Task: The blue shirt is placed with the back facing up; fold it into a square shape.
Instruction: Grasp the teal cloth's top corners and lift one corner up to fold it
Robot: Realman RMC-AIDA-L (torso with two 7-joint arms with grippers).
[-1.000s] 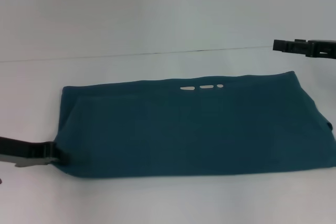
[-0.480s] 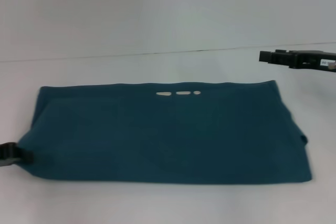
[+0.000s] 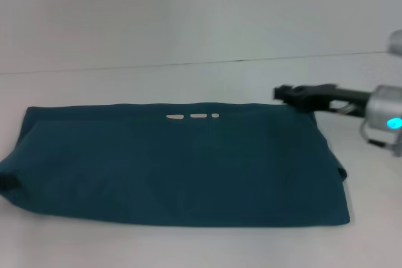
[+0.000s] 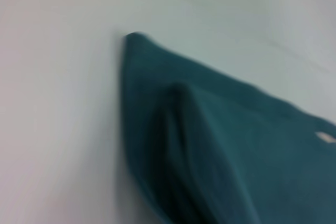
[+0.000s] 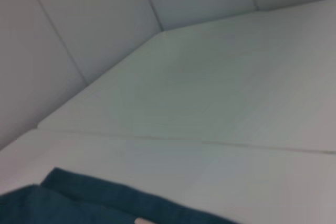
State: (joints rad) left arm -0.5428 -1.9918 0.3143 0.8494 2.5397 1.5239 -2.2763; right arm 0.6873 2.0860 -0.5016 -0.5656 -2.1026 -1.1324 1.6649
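The blue shirt point(image 3: 182, 167) lies on the white table as a long flat band, with small white marks point(image 3: 191, 117) at its far edge. At the picture's left border my left gripper point(image 3: 5, 182) shows only as a dark tip, shut on the shirt's near left corner. My right gripper point(image 3: 282, 93) hovers just above the shirt's far right corner, reaching in from the right. In the left wrist view the shirt point(image 4: 210, 145) rises in a pulled ridge. The shirt's edge point(image 5: 105, 203) also shows in the right wrist view.
The white table point(image 3: 188, 243) has a seam point(image 3: 188, 64) running across behind the shirt, with more of the table beyond it. A small flap of fabric point(image 3: 342, 174) sticks out at the shirt's right end.
The whole shirt has slid to the left, drawn by my left gripper, which has nearly left the picture. My right gripper has moved left and down towards the shirt's far right corner.
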